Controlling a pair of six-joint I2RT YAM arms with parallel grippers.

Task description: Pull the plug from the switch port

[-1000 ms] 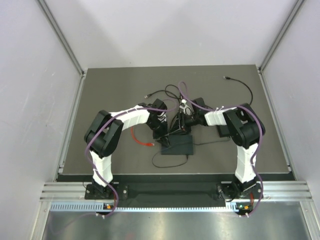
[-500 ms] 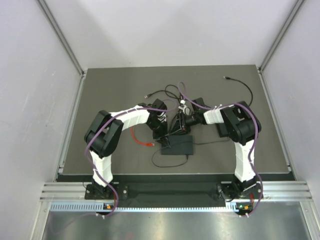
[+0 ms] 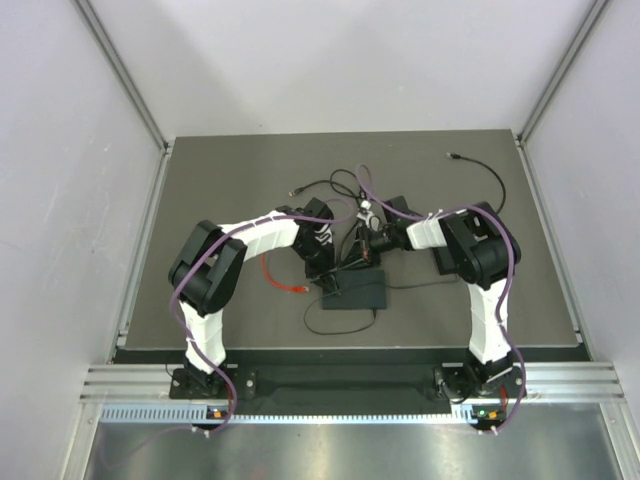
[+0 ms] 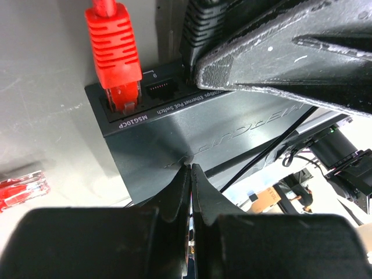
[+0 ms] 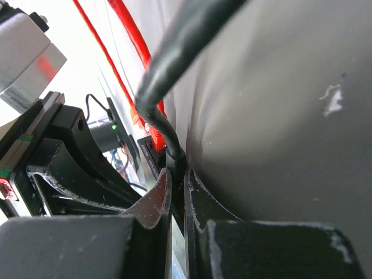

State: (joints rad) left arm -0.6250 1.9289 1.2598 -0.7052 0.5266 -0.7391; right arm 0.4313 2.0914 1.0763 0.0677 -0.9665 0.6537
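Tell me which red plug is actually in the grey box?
The ribbed red plug, seated in the end socket of the switch; the loose red plug lies on the table beside it.

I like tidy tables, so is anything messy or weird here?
A bit. Black cables lie tangled on the far side of the switch. One red plug sits in the switch, but another red connector lies loose on the table beside it, plugged into nothing. Nothing looks broken or spilled.
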